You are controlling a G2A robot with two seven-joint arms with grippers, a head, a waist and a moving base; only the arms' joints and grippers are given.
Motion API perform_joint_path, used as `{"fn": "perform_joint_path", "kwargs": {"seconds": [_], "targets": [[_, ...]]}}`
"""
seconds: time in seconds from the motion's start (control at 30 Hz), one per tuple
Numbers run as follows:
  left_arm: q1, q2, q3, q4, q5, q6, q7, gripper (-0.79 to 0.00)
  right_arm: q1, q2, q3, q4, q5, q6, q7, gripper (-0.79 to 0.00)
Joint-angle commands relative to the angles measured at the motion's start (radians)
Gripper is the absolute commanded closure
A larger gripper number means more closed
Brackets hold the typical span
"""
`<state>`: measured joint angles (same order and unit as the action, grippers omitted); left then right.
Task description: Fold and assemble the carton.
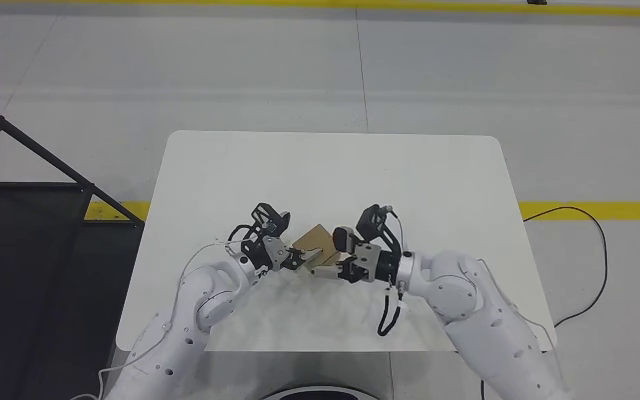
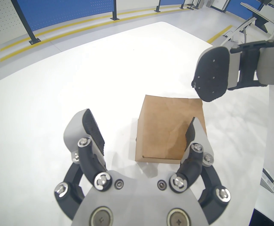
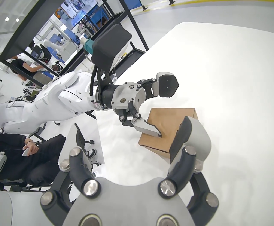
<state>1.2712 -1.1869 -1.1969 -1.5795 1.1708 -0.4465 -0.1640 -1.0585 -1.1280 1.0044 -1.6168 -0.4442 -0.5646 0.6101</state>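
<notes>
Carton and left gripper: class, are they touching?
Not touching. The right wrist view shows one finger of the left gripper held above the carton.

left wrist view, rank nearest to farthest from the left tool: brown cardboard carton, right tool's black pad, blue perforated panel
1. brown cardboard carton, below the left tool's fingertip
2. right tool's black pad, above the carton's far corner
3. blue perforated panel, beyond the white table

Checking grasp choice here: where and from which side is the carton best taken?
Probably the seamed edge nearest the open left pincer: the carton lies low on the table, and that edge shows thickness to pinch, so come in low from that side.
</notes>
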Motion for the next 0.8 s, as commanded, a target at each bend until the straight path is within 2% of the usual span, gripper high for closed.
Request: {"fn": "perform_joint_path", "kwargs": {"seconds": [0.0,0.77], "targets": [[-0.001,0.0,0.001,0.001,0.0,0.0,0.0,-0.785,0.001,0.0,-0.002,0.002,0.001,0.004,0.009,-0.785],[-0.009,-0.001,0.007,0.007,-0.003,0.003,-0.006,-0.785,0.061,-0.013,-0.046,0.07,0.044,0.017,0.068,-0.785]]}}
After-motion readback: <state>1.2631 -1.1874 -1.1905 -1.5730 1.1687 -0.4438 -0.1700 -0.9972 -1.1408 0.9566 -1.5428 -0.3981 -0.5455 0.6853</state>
